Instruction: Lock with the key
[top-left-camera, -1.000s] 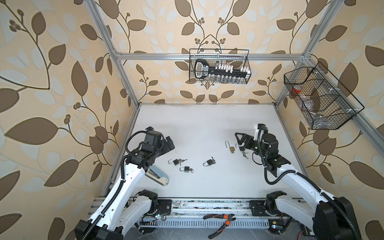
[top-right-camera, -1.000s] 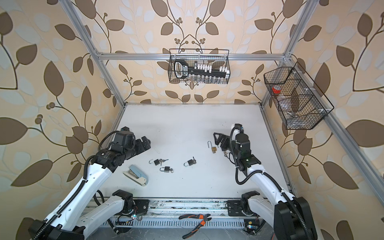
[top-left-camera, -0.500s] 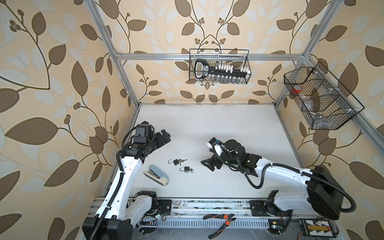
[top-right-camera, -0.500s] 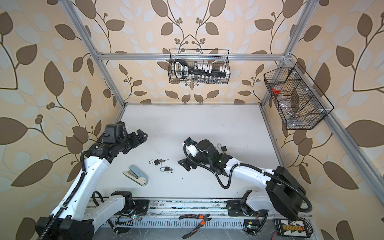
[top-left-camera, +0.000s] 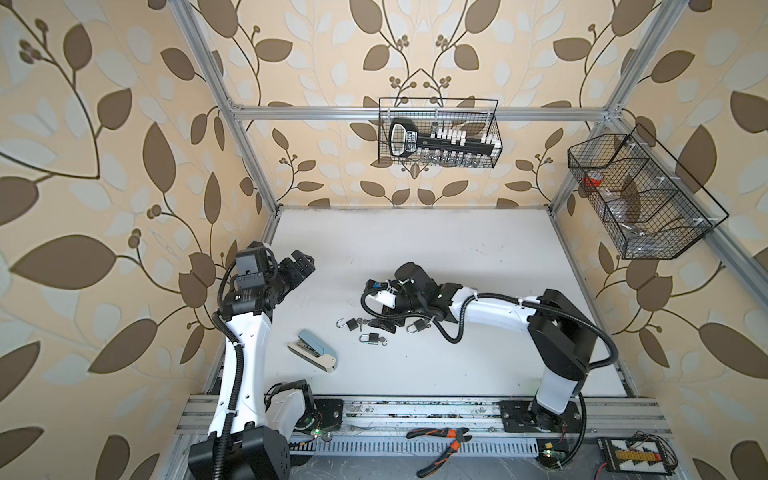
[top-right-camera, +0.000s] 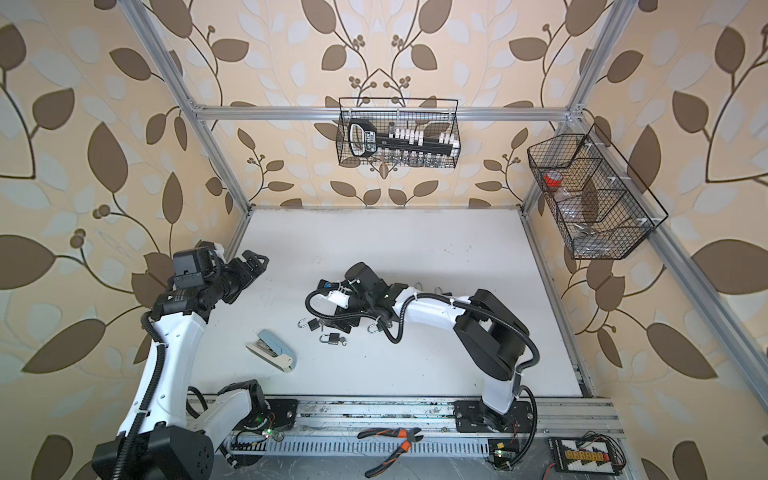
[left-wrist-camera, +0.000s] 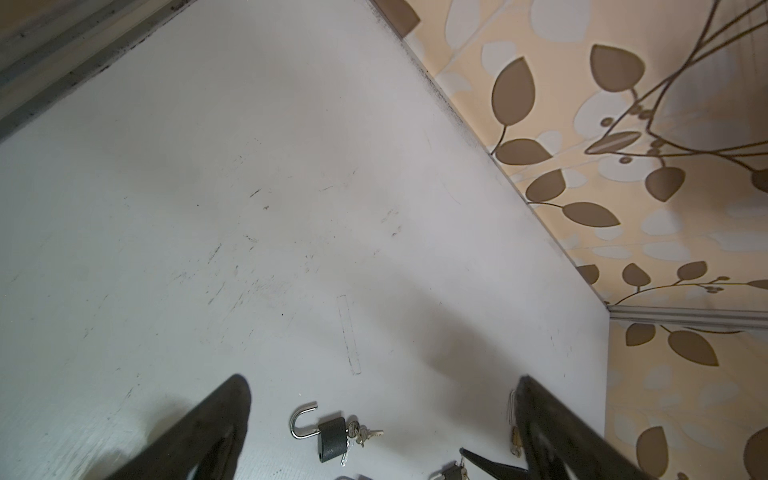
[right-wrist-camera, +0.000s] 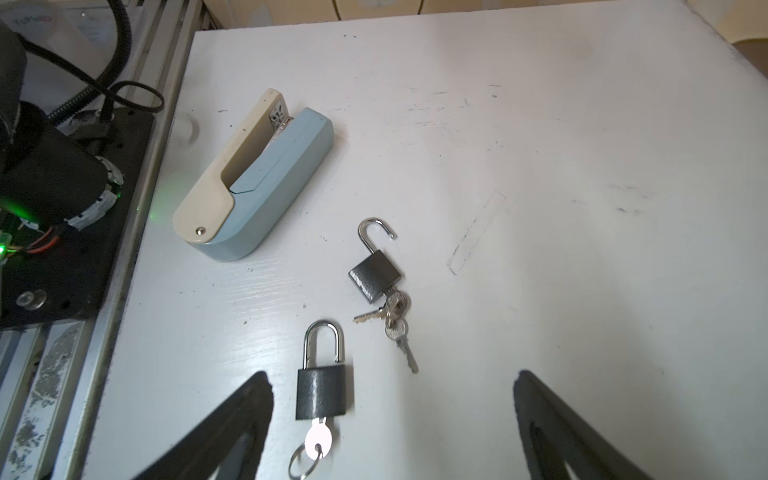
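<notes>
A white table (top-left-camera: 457, 257) fills the floor of an aluminium frame papered with brown leaves. Take the table's middle as the dial, with the robot's rail at six o'clock.

Nearest, at six o'clock off the table, orange-handled pliers (top-left-camera: 444, 442) lie on the rail. At eight o'clock sits a blue stapler (top-left-camera: 312, 350).

Just off centre toward seven o'clock lie the task's things. One open padlock (right-wrist-camera: 321, 390) has its shackle raised and a ringed key (right-wrist-camera: 318, 442) in its keyhole. Just beside it is another open padlock (right-wrist-camera: 375, 276), its shackle swung out and a bunch of keys (right-wrist-camera: 395, 318) at its base. A third padlock (top-left-camera: 417, 327) lies at six o'clock near the centre, partly under the right arm.

The right gripper (right-wrist-camera: 392, 384) hangs low over the first two padlocks with its jaws spread wide and grips nothing. The padlock with the ringed key lies between its fingers, close to one.

At nine to ten o'clock the left gripper (left-wrist-camera: 382, 386) is raised, jaws fully apart and empty.

Farthest, wire baskets hang at twelve o'clock (top-left-camera: 438, 133) and two o'clock (top-left-camera: 644, 199).

As I judge it, the task has barely begun: no padlock or key is grasped, and no open shackle is yet pressed home or its key turned.
</notes>
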